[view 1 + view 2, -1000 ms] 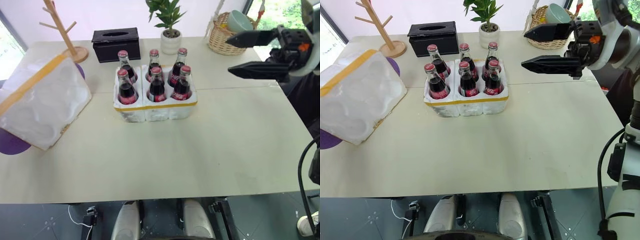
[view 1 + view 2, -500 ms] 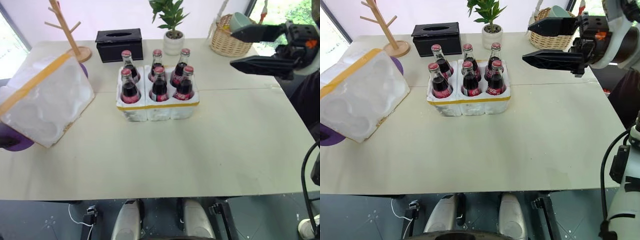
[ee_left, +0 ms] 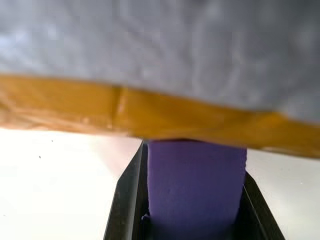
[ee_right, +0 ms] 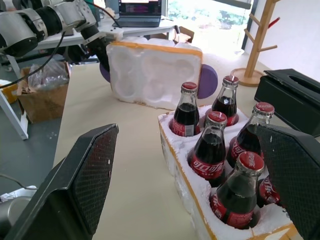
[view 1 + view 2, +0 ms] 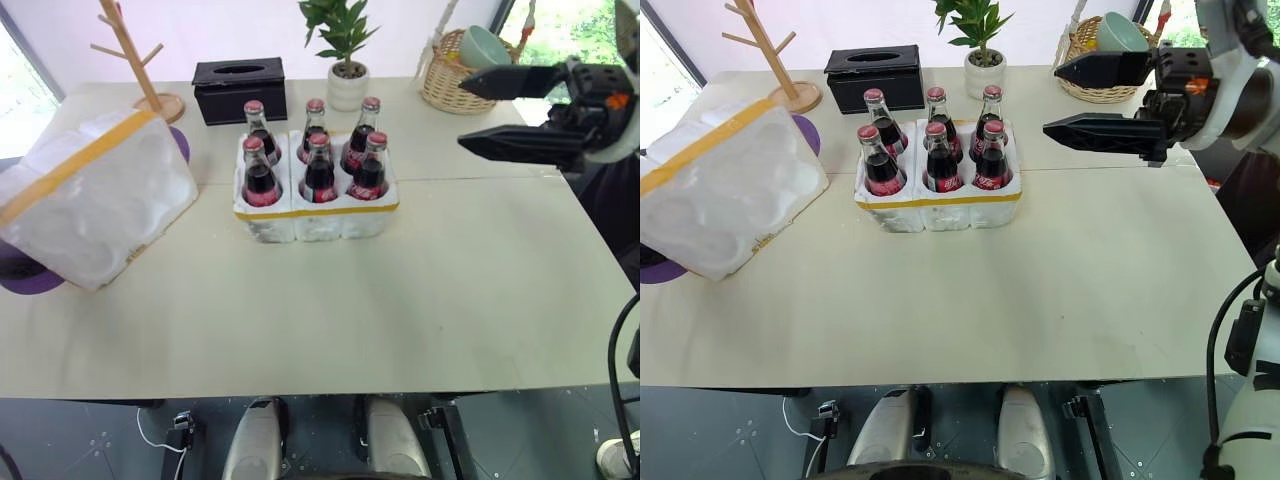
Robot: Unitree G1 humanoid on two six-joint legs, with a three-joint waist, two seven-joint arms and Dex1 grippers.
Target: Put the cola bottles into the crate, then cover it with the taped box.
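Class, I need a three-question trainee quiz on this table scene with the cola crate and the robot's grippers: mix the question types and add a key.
1. True or false: all six wells of the crate hold cola bottles.
2. Which gripper has its fingers spread open above the table? A) left gripper B) right gripper
3. Fill in: the taped box rests tilted on the table, to the crate's ____ as the head views show it.

Key
1. True.
2. B: the right gripper is open, beside the wicker basket; the left gripper is shut on the purple piece at the taped box's side.
3. Left.
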